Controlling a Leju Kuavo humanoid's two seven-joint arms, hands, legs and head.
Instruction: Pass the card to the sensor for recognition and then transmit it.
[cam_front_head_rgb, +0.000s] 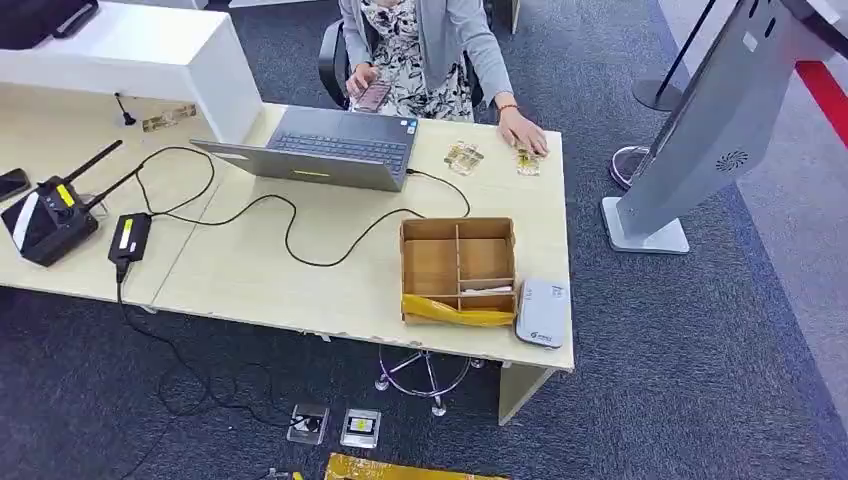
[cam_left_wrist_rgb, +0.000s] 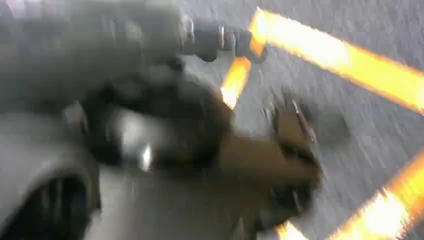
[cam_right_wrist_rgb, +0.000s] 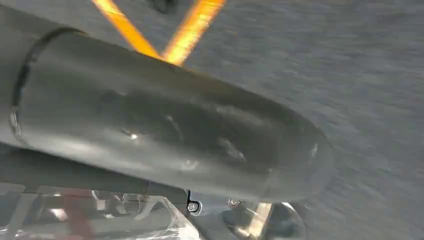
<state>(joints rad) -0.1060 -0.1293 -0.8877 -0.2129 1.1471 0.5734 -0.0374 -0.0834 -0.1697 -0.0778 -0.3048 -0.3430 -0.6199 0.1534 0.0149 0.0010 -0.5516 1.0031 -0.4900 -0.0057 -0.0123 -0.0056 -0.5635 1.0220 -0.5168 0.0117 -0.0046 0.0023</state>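
A white card reader (cam_front_head_rgb: 542, 313) lies at the desk's near right corner, beside a cardboard divider box (cam_front_head_rgb: 458, 262). Two small cards in clear sleeves lie at the far edge: one (cam_front_head_rgb: 464, 157) right of the laptop, the other (cam_front_head_rgb: 528, 164) under the fingertips of a seated person's hand (cam_front_head_rgb: 522, 134). The left wrist view is heavily blurred; my left hand (cam_left_wrist_rgb: 165, 150) hangs over grey carpet, and how its fingers lie is unreadable. In the right wrist view a large dark grey part of my right arm fills much of the picture.
An open laptop (cam_front_head_rgb: 330, 150) sits mid-desk, with a black cable running to a power brick (cam_front_head_rgb: 129, 238) and a black router (cam_front_head_rgb: 52, 215) at the left. A grey kiosk stand (cam_front_head_rgb: 700, 130) rises right of the desk. A stool base (cam_front_head_rgb: 425, 375) and floor sockets (cam_front_head_rgb: 335, 425) lie below.
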